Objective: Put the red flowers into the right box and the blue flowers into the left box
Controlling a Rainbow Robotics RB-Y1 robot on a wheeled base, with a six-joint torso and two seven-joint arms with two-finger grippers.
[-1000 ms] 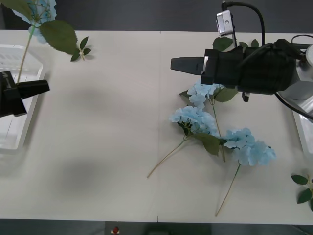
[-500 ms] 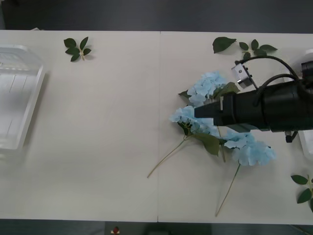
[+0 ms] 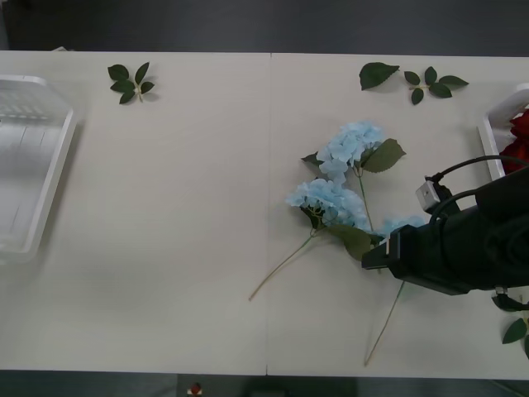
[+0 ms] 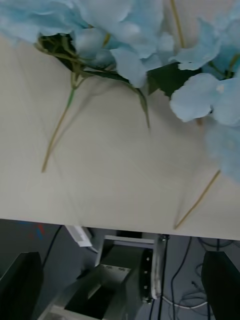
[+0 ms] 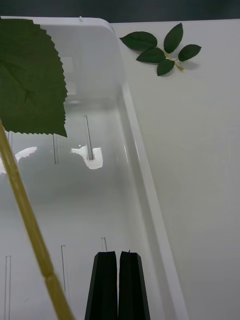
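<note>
Toward the right edge of the tabletop (image 3: 182, 248), nearer the front, my right claw (image 3: 376, 252) hangs low over the blue flowers (image 3: 331, 198). Its fingers (image 4: 20, 285) are spread wide and hold nothing. Three blue heads lie loosely overlapped right of the tabletop's middle. Two are in plain sight and the third is half hidden under my arm. Their thin stems fan out toward the front edge. The left box (image 3: 62, 157) sits at the left edge, and the right box (image 3: 494, 136) is at the right edge with the red flowers (image 3: 519, 136) already inside. My left claw (image 5: 118, 285) is over the left box with its fingers pressed together. A long stem (image 5: 25, 225) with a broad leaf (image 5: 30, 85) passes just beside them over the tray floor. I cannot tell whether it is pinned further back. Handling judgement: these are light cloth blooms, soft and easily crushed, on springy wire-like stems that are thin and likely to roll or slip. I think it best to grip the stem just below the head, where it is thickest, with the petals and leaves left out of the grip. The leaves and stems cross each other, so lifting one flower may drag its neighbour. The outermost head, the one under my right claw, looks the freest. Loose leaf sprigs (image 3: 131, 83) near the back edge and the front right corner are not mine to move.
</note>
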